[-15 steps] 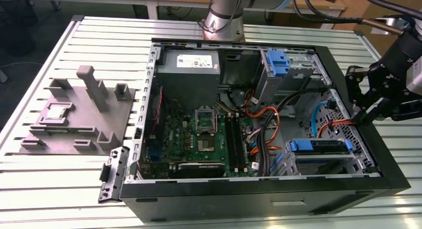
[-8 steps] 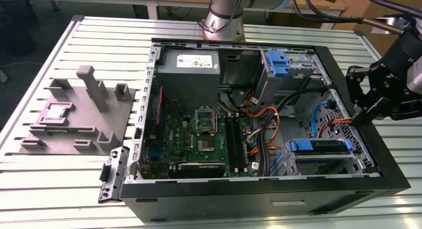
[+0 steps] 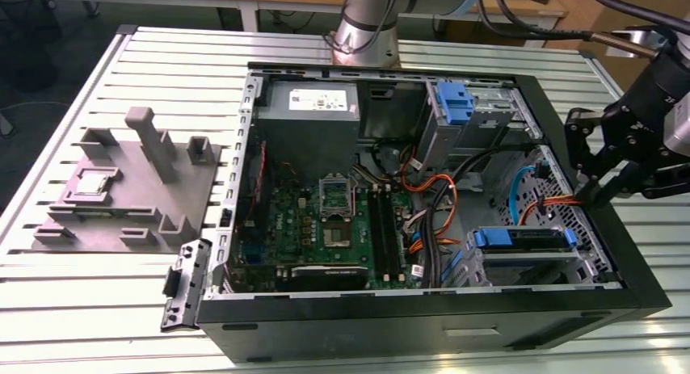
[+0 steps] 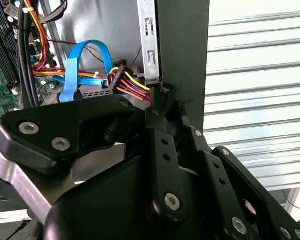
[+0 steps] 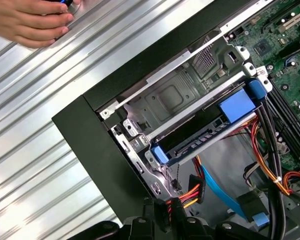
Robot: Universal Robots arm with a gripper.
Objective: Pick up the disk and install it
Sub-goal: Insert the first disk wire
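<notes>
Open PC case [image 3: 636, 285] lies on its side on the slatted metal tabletop [image 3: 97, 107], filling its middle and the exterior view's right half.

Gripper [image 3: 593, 199] is at the case's wall on the exterior view's right, tips just inside the rim and next to the orange and black cables [image 3: 555, 203]. In the second wrist view the gripper [image 4: 160, 100] has its fingers [image 4: 162, 145] part open, with a small gap at the tips. The end of the power cable shows between them, but the gripper carries no load. The tips are right beside the red-yellow-black power connector [image 4: 127, 82] and the metal strip of the case wall; I can't tell whether they touch.

The disk [image 3: 523, 238], in its blue bracket, sits flat in the drive cage [image 3: 582, 265] at the near corner of the case, on the exterior view's right. In the first wrist view the disk [image 5: 210, 125] lies in the cage's slot nearer the cables, edge-on, blue tabs at both ends. It is near the gripper but apart from it.

An upright blue carrier [image 3: 458, 107] stands at the far edge of the case, with the grey power-supply box [image 3: 313, 107] beside it. The motherboard [image 3: 323, 229] lies across the case floor. A grey fixture plate [image 3: 119, 188] is on the tabletop at the exterior view's left.

In the first wrist view a person's hand [image 5: 30, 22] rests on the tabletop outside the case, holding something small and blue that is cut off by the edge, so I can't tell what it is.
</notes>
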